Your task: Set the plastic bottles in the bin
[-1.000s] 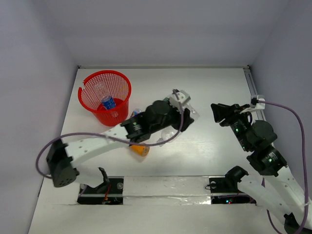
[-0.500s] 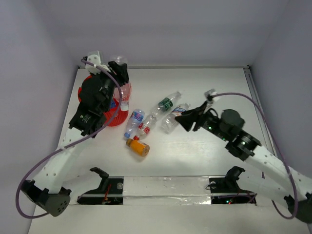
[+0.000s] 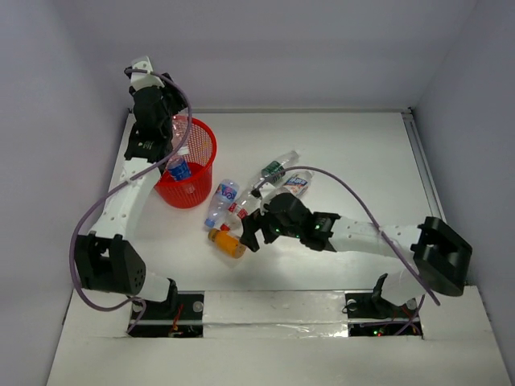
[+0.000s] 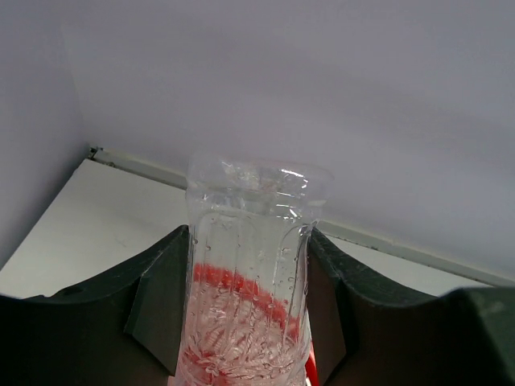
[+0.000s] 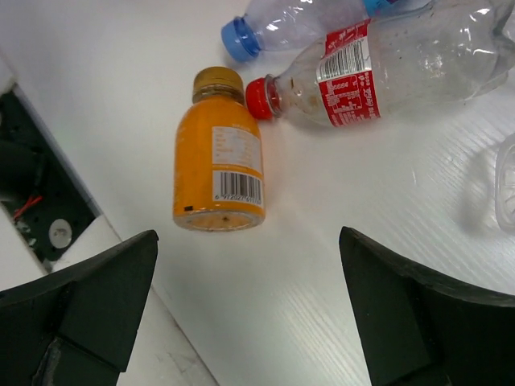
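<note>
My left gripper [image 3: 170,138] hangs over the red mesh bin [image 3: 197,183], shut on a clear plastic bottle [image 4: 249,241] that stands upright between its fingers; red shows through the bottle. A blue-labelled bottle [image 3: 179,170] lies inside the bin. My right gripper [image 3: 251,233] is low over the table, jaws wide open, with nothing between them. Just beyond its fingertips lies an orange bottle [image 5: 219,173] with a gold-brown cap, its base toward the gripper [image 5: 248,245]. A red-capped, red-and-white-labelled bottle [image 5: 378,68] and a blue-capped one [image 5: 282,26] lie behind it.
Two more bottles lie mid-table, one green-labelled [image 3: 276,170] and one clear [image 3: 294,183]. The orange bottle [image 3: 228,242] is close to the table's front edge, where a gap with mounts and cables [image 5: 32,209] shows. Walls close in the left and back.
The left arm has swung from mid-table up over the bin with the clear bottle in its grip. The right arm has reached left to the orange bottle, and its jaws have opened wide.
</note>
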`<state>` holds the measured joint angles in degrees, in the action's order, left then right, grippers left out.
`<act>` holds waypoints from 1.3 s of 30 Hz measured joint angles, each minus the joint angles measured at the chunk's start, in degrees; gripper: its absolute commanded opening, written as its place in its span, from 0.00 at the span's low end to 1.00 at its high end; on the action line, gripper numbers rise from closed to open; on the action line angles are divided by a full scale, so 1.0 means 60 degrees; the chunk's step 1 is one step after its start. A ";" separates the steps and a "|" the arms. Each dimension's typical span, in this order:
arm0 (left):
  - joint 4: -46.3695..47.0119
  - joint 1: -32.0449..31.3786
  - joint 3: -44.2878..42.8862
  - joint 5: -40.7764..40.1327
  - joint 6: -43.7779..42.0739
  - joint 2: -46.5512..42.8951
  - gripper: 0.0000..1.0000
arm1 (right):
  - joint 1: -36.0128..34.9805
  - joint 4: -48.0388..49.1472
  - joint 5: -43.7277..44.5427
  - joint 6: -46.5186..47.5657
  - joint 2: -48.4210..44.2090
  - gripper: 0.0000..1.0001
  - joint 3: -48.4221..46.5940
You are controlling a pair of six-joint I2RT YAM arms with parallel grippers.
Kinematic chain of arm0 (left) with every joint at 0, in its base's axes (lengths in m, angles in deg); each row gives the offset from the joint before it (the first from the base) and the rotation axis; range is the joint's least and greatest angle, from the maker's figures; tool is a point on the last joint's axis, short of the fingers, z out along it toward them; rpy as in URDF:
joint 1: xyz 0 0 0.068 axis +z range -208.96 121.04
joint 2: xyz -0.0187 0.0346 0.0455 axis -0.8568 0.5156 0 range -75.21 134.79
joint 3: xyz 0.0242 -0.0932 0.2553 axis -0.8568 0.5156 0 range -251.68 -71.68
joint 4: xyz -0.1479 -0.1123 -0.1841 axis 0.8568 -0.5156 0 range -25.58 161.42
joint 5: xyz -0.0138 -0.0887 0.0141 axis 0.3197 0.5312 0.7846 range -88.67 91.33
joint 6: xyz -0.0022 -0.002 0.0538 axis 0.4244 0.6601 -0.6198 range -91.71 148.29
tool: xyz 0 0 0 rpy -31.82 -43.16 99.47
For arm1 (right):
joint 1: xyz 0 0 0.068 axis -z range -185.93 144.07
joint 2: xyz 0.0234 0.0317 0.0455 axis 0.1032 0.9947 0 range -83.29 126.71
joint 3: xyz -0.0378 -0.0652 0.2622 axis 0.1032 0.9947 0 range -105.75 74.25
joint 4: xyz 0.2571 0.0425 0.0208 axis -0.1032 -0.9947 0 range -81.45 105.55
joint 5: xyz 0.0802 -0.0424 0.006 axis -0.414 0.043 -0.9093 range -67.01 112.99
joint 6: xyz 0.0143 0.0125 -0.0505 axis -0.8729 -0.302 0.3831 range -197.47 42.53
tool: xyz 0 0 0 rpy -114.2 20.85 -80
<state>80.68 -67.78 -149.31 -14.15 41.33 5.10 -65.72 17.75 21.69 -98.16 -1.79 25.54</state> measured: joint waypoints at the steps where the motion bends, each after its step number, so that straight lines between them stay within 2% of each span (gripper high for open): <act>1: 0.0120 0.0011 0.0004 0.0007 -0.0011 0.0168 0.30 | -0.0058 0.0000 0.0084 0.0000 0.0244 1.00 -0.0113; 4: 0.0703 0.0033 0.0153 0.0015 -0.0025 0.0448 0.36 | -0.0248 -0.0084 0.0339 0.0044 0.0998 1.00 -0.0627; 5: 0.0856 0.0033 0.0233 0.0018 -0.0025 0.0499 0.47 | -0.0331 -0.0106 0.0448 0.0076 0.1282 1.00 -0.0878; 7: 0.1115 0.0047 0.0328 0.0018 -0.0047 0.0605 0.61 | -0.0463 -0.0131 0.0590 0.0164 0.1727 1.00 -0.1275; 12: 0.1501 0.0051 0.0674 0.0047 -0.0106 0.0703 0.77 | -0.0601 -0.0226 0.0670 0.0280 0.2619 1.00 -0.2011; 18: 0.1570 0.0051 0.0987 0.0379 0.0018 0.0550 0.78 | -0.0616 -0.0310 0.0499 0.0317 0.3577 1.00 -0.2539; 23: 0.1472 0.0051 0.1443 0.1308 0.0659 -0.0222 0.73 | -0.0739 -0.0627 0.0426 0.0302 0.3858 0.95 -0.2561; 29: 0.1333 -0.0022 0.2484 0.2699 0.1588 -0.2091 0.71 | -0.1060 -0.0809 0.0393 0.0149 0.3880 0.78 -0.2557; 30: 0.1275 -0.0033 0.2634 0.2852 0.1668 -0.2404 0.71 | -0.1107 -0.0816 0.0390 0.0142 0.3880 0.74 -0.2557; 31: 0.1202 -0.0036 0.2783 0.3009 0.1723 -0.2754 0.71 | -0.1155 -0.0841 0.0386 0.0098 0.3880 0.65 -0.2554; 33: 0.1002 -0.0076 0.2998 0.3224 0.1774 -0.3344 0.71 | -0.1198 -0.0889 0.0386 0.0029 0.3832 0.61 -0.2521; 35: 0.0812 -0.0080 0.3195 0.3344 0.1774 -0.3901 0.71 | -0.1235 -0.0965 0.0386 -0.0051 0.3636 0.52 -0.2390; 39: 0.0408 -0.0080 0.3694 0.3479 0.1770 -0.4929 0.71 | -0.1239 -0.1304 0.0393 -0.0168 0.2670 0.48 -0.2208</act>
<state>83.13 -68.26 -127.14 6.72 51.95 -24.47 -73.15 9.92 24.05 -99.17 14.23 12.29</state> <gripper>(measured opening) 0.708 0.699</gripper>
